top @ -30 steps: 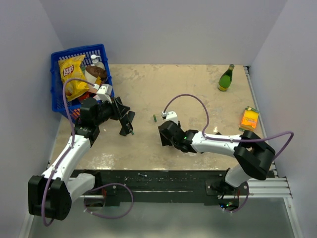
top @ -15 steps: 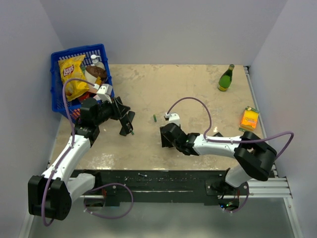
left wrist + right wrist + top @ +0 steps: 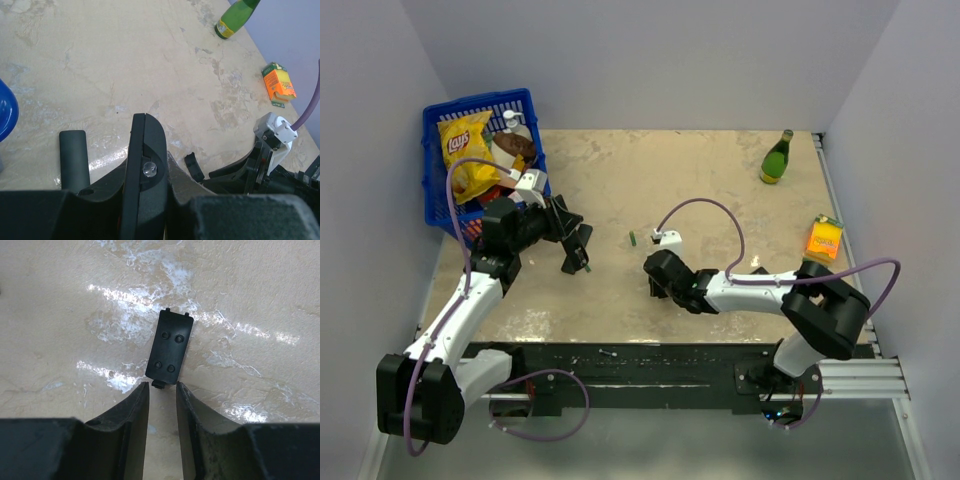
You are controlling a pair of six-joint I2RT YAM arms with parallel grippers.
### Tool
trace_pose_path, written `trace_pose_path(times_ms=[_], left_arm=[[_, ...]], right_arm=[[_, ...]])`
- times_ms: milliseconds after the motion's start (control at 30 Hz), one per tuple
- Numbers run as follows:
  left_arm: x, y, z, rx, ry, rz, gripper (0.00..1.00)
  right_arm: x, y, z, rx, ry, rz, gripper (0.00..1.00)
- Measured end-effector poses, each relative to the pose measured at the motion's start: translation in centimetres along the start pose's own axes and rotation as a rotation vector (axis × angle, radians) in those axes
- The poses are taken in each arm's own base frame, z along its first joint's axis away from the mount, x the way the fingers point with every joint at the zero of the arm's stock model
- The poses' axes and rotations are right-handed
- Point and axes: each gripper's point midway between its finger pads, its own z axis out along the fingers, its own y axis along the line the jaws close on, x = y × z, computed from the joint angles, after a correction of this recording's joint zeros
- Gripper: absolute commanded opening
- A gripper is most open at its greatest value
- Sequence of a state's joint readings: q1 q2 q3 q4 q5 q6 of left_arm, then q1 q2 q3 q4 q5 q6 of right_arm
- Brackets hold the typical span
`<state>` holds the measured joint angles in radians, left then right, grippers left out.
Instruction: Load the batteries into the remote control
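Two claws busy: left claw (image 3: 570, 235) clamps the remote (image 3: 146, 165) on edge, while right claw (image 3: 162, 390), slightly parted at the cover (image 3: 169, 347), probably must pinch it next.

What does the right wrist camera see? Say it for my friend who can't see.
A small black back cover lies flat on the shiny beige table. The two dark fingers of the right gripper sit just at its near end, slightly apart, gripping nothing.

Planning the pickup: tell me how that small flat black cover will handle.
The small flat black plastic battery cover looks thin, so probably light and stiff. Lying flat on the glossy tabletop, it may slide rather than lift.
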<state>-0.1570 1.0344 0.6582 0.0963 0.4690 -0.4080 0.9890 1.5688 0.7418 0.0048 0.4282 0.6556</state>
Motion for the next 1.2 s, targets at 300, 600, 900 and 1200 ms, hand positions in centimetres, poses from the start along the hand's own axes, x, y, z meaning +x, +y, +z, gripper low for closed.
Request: trace_pose_path(times_ms=[300, 600, 900, 1200], left_arm=[[0.0, 0.0, 0.0, 0.0, 0.0, 0.0, 0.0], [0.0, 0.0, 0.0, 0.0, 0.0, 0.0, 0.0], [0.0, 0.0, 0.0, 0.001, 0.001, 0.0, 0.0], [0.1, -0.1, 0.0, 0.007, 0.003, 0.0, 0.0]], right_arm=[[0.8, -0.2, 0.7, 0.014, 0.019, -0.011, 0.3], [0.8, -0.1, 0.9, 0.015, 0.02, -0.012, 0.3], [0.6, 0.1, 1.2, 0.022, 0.017, -0.013, 0.27], [-0.1, -0.3, 1.1, 0.054, -0.002, -0.011, 0.25]])
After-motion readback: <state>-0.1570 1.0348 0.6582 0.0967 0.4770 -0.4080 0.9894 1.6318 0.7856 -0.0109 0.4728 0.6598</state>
